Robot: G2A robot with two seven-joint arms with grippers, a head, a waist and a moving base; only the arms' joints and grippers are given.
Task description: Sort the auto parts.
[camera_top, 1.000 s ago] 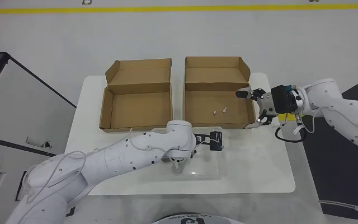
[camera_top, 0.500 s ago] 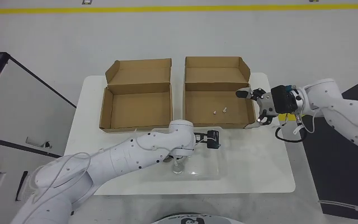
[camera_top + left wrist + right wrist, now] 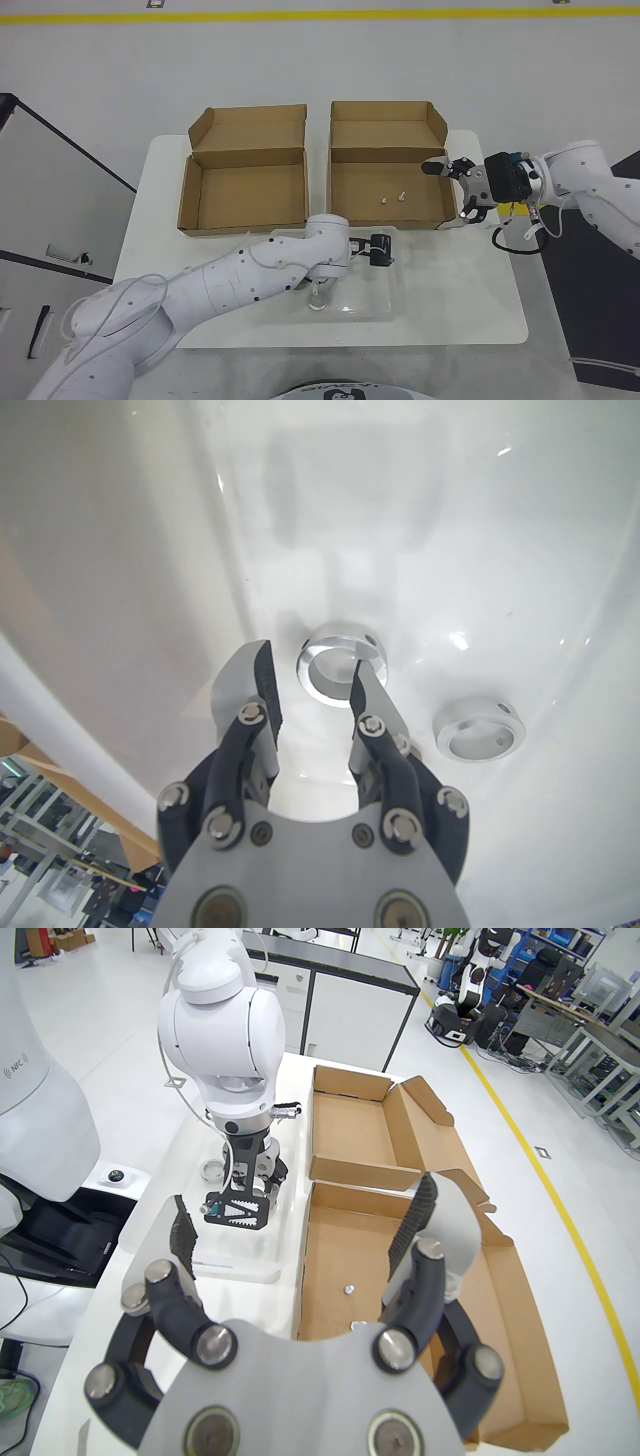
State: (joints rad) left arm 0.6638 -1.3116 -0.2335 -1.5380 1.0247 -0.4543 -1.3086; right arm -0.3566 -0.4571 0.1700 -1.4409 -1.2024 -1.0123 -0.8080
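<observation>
A silver shaft collar [image 3: 345,634] is lying flat on the floor of a clear tray [image 3: 150,550]. Its bore axis is pointing straight up, and the set-screw hole in its side wall is being turned away from the left end effector [image 3: 311,667]. It is seen as a short, thick ring of machined metal with a bright rim. A second collar [image 3: 479,730] of the same look is lying flat just off to one side of the end effector, apart from the first. Its own side hole is likewise facing the far side.

The left end effector is being held partly open directly over the first collar, and nothing is being gripped. One fingertip [image 3: 359,685] is being shown over the bore and the other [image 3: 265,680] outside the ring, so the ring's near wall is being straddled. Whether either pad is touching the metal cannot be told.

The right end effector [image 3: 300,1218] is being held wide open with nothing between its fingers, at the side edge of a cardboard box [image 3: 500,1278]. Two small screws [image 3: 401,195] are lying on that box's floor, just ahead of it. A second cardboard box [image 3: 245,195] is standing beyond the first. The tray is resting on the worktop [image 3: 470,290], ahead of the right end effector and to one side of the near box.
</observation>
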